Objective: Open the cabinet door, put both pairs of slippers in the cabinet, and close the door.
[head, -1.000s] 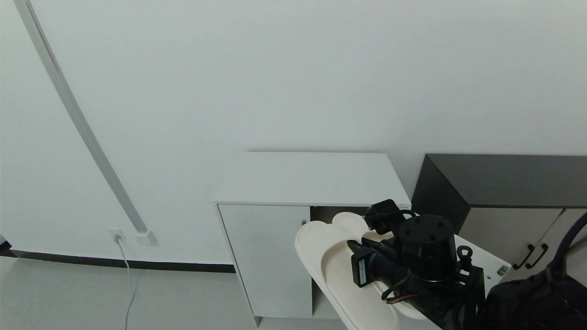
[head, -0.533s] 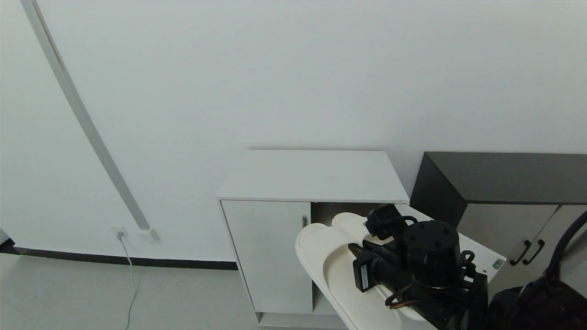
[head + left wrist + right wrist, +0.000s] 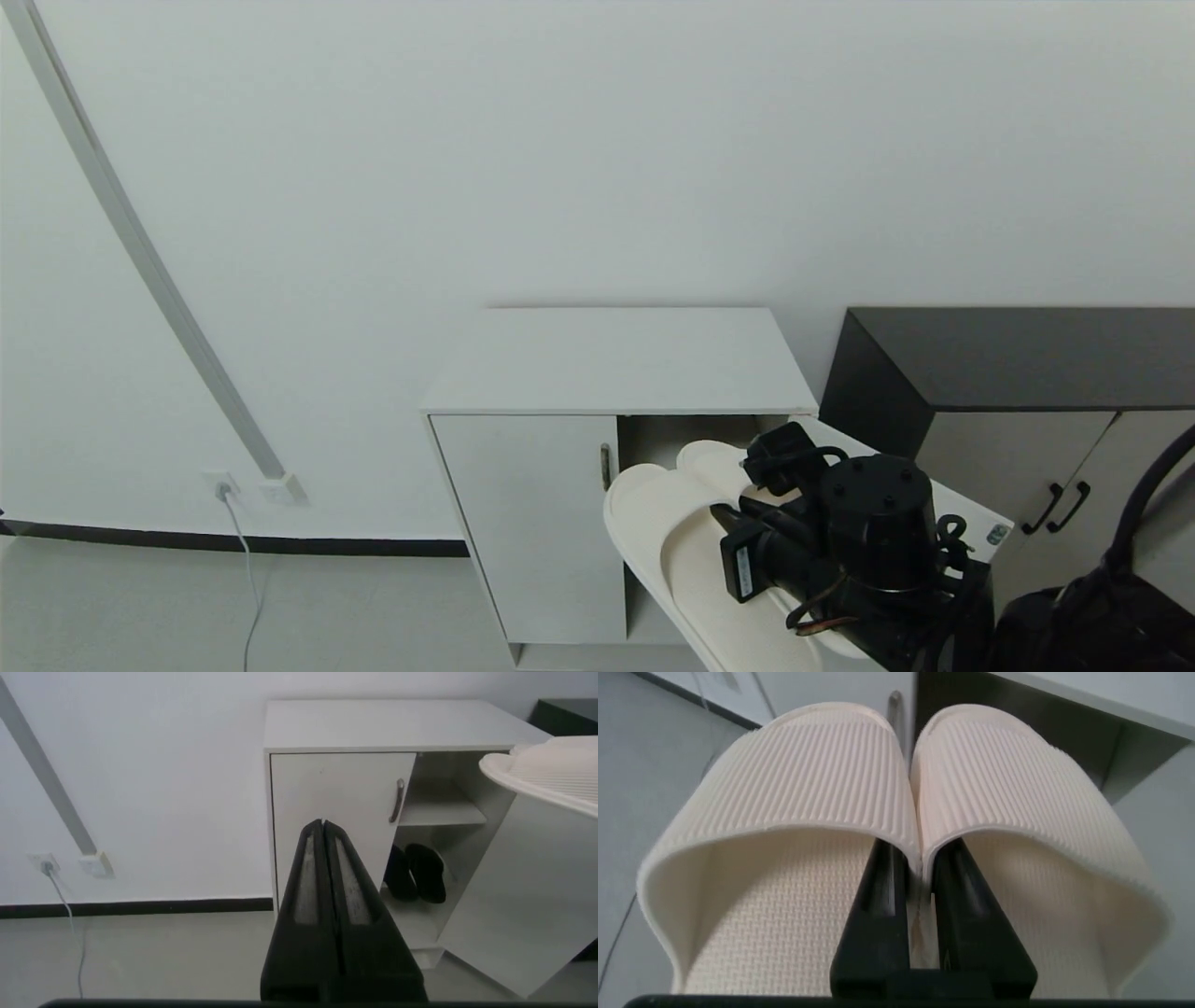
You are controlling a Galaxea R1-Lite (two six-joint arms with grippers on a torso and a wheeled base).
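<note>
Setting: plain indoor room, office-like or domestic; cannot tell which.
Evidence, head view: bare white wall [image 3: 560, 140]; grey floor [image 3: 121, 607] at 7 o'clock; black skirting strip [image 3: 233, 544]; wall socket [image 3: 222, 485] with cable, 8 o'clock; slanted cable duct [image 3: 140, 252], 10 o'clock; white cabinet [image 3: 616, 364], 6 o'clock; dark-topped cabinet [image 3: 1008, 355] just beside, 4 o'clock.

The right pincer [image 3: 915, 873] grips a pair of cream slippers [image 3: 817, 775] side by side. One black finger [image 3: 878, 905] sits under each ribbed strap, pinching their touching inner walls. Just past the toes stands a metal door handle [image 3: 895, 709], with the dark cabinet opening [image 3: 990, 695] beside it.
</note>
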